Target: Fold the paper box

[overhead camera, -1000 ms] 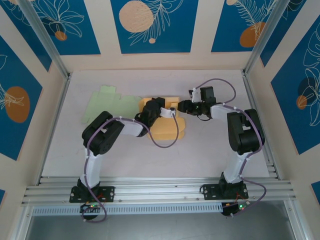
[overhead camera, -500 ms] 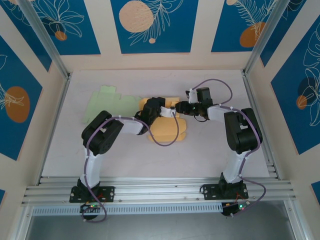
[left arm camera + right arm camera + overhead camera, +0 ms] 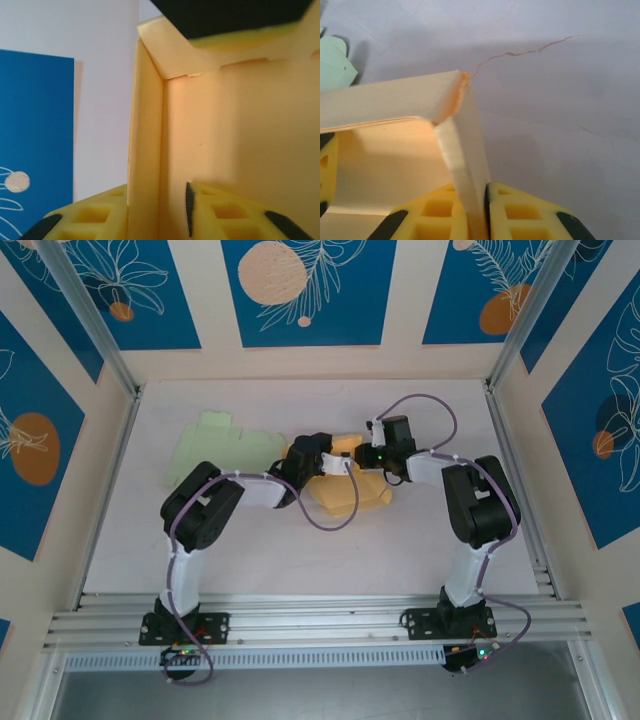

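**A:** White tabletop point(image 3: 250, 550), blue-and-cream panels round it. Fingers first?

**B:** Right gripper point(image 3: 477, 200): fingers point(image 3: 520, 212) pressed together on a raised wall of the paper box point(image 3: 385, 150), pinching it just below a folded corner. Left gripper point(image 3: 155, 205): fingers point(image 3: 235, 215) spread. Another wall stands between them, with a gap on one side, so that's no real grip.

**A:** Where's the box?

**B:** Mid-table, far half, between the two wrists. It's half-formed, with the base on the table, and it sits askew.

**A:** What could go wrong?

**B:** My guess is that only one side is really held. If the right arm pulls or twists, the whole box may slide or pivot instead of creasing. The corner by the right pinch already looks frayed, so a hard tug could tear it. The left side's wall is loose and may spring flat. The wrists are also very close together, so a bump is possible.

**A:** Counts?

**B:** One yellow box. One green sheet point(image 3: 215, 445), flat and just left of the box, though I can't tell if they touch. Two arms, two grippers, two fingers each.
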### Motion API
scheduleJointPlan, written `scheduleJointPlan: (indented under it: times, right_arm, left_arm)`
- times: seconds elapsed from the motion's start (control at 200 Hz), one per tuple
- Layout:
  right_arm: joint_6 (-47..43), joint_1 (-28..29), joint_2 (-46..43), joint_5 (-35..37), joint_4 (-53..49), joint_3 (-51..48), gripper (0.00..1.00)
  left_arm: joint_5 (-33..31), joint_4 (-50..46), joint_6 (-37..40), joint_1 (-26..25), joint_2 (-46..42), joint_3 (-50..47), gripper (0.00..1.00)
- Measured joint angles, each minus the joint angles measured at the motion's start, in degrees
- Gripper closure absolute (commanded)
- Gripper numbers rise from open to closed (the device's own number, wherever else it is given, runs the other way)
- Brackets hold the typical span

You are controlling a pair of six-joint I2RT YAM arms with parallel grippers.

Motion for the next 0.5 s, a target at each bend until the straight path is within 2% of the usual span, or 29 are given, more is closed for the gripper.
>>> scheduleJointPlan:
  times: [0.11, 0.335, 0.5]
  right_arm:
    - [-1.07, 1.03, -1.01, 2.97, -0.04, -0.94, 0.87]
    - [-2.51, 2.51, -4.31, 8.0, -0.44, -2.82, 0.93]
    - [-3.21, 4.63, -8.72, 12.15, -0.35, -4.98, 0.99]
  left_arm:
    - [0.42, -3.56, -5.68, -0.22, -2.58, -0.02, 0.01]
    - [-0.59, -13.94, -25.73, -0.42, -16.87, 0.02, 0.0]
    - [-6.45, -25.0, -47.23, -0.17, -27.06, 3.23, 0.0]
